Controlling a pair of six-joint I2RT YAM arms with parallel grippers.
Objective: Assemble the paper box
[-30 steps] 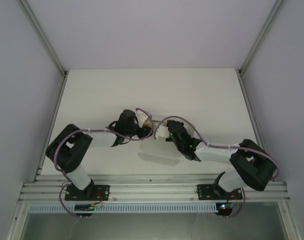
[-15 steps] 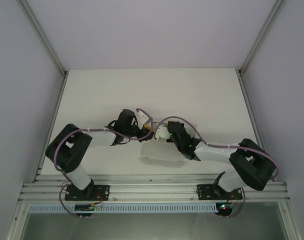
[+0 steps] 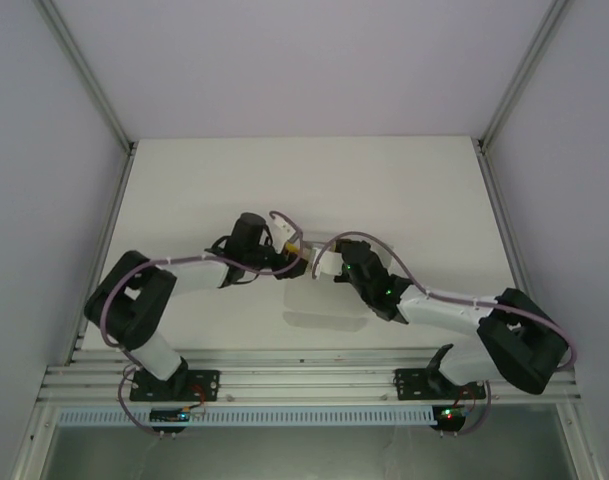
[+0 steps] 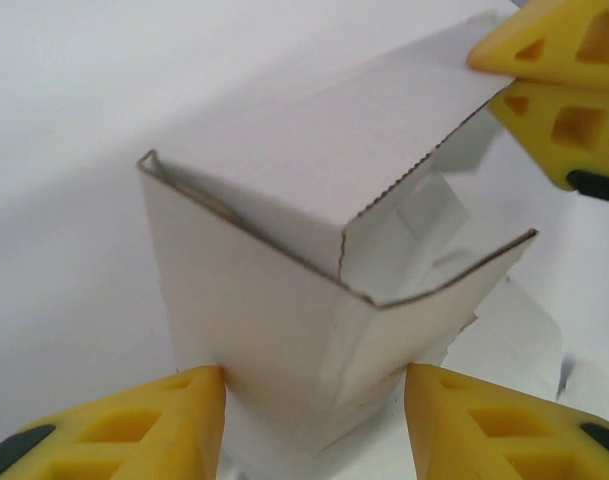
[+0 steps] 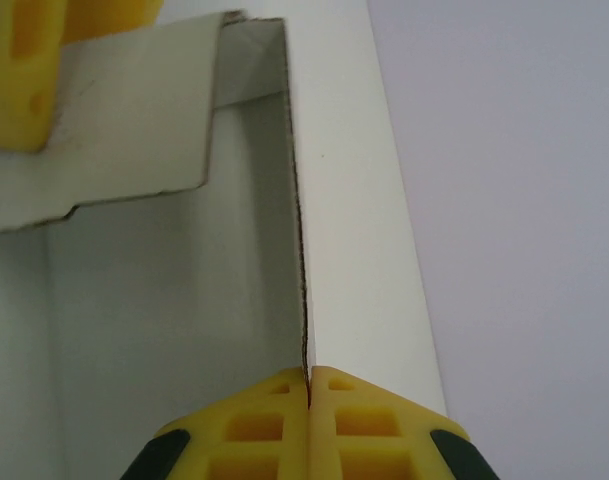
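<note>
Paper box [image 4: 274, 290]: we count one, partly folded.
Left gripper [image 4: 314, 400]: part open, a finger at each of its two sides.
Right gripper [image 5: 309, 385]: pinched on one wall edge.

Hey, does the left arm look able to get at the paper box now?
Probably yes: the left gripper straddles the paper box, a finger at each side. The right gripper pinches a wall edge farther off, out of its way.
</note>
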